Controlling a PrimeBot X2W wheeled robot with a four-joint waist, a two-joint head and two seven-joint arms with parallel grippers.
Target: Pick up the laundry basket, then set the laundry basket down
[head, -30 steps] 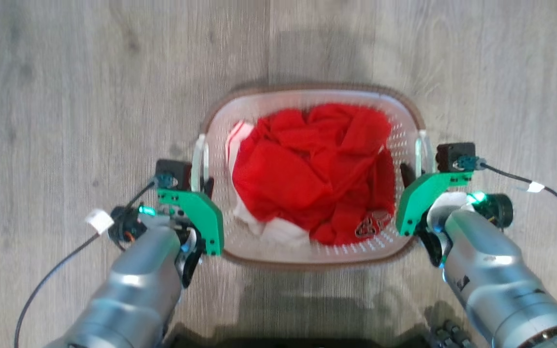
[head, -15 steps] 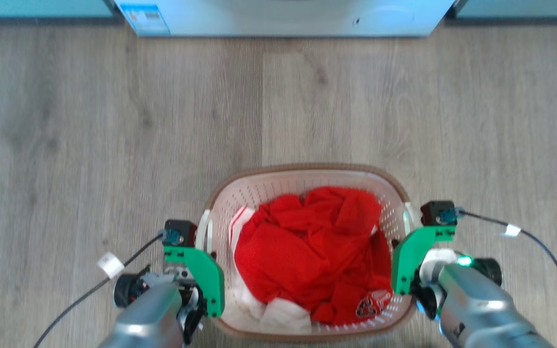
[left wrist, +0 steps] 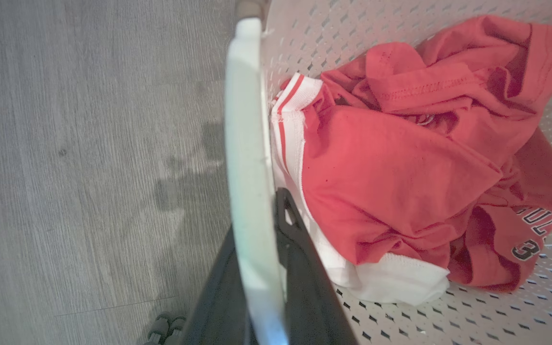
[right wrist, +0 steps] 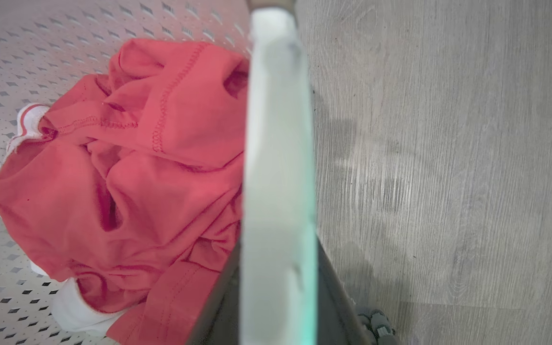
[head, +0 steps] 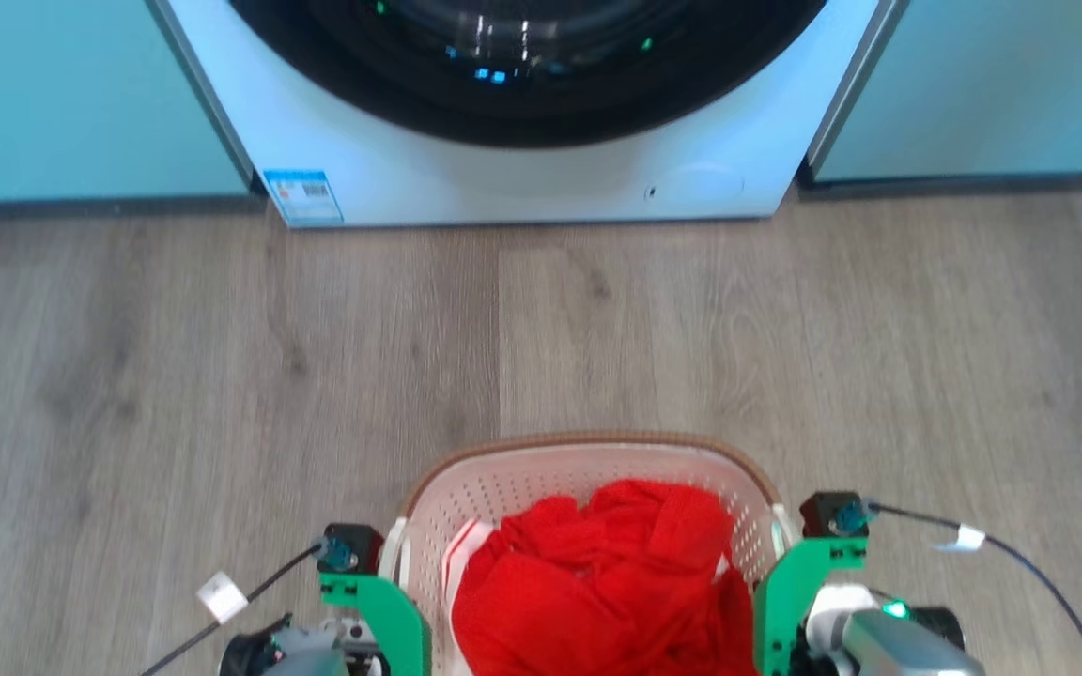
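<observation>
**Both grippers clamped on the basket handles, washer ahead**

Left gripper: two dark fingers sit either side of the left handle, narrow and pinched onto it. Right gripper: same, fingers tight against the right handle. In head view the green wrist brackets flank the basket at the bottom edge.

Laundry basket: bottom centre of head view, btw. the two arms. Can't tell if its base touches the floor. White perforated walls, rounded-rect. shape, brown woven-look rim, white handles on both sides. Inside is a crumpled red garment, filling most of it. A white garment w/ red stripes lies under it, against the left wall.

Writing: a dark "3" on the red cloth, w/ part-letters above it cut by a fold, not readable. Blue/white sticker at the washer's lower left corner, text too small.

Around: white washing machine w/ dark round door straight ahead, well apart from the basket. Grey wood-look floor lies between. Teal panels either side of the washer. A black cable w/ a white tag runs off the left wrist, and another tag sits on the right wrist's cable.
</observation>
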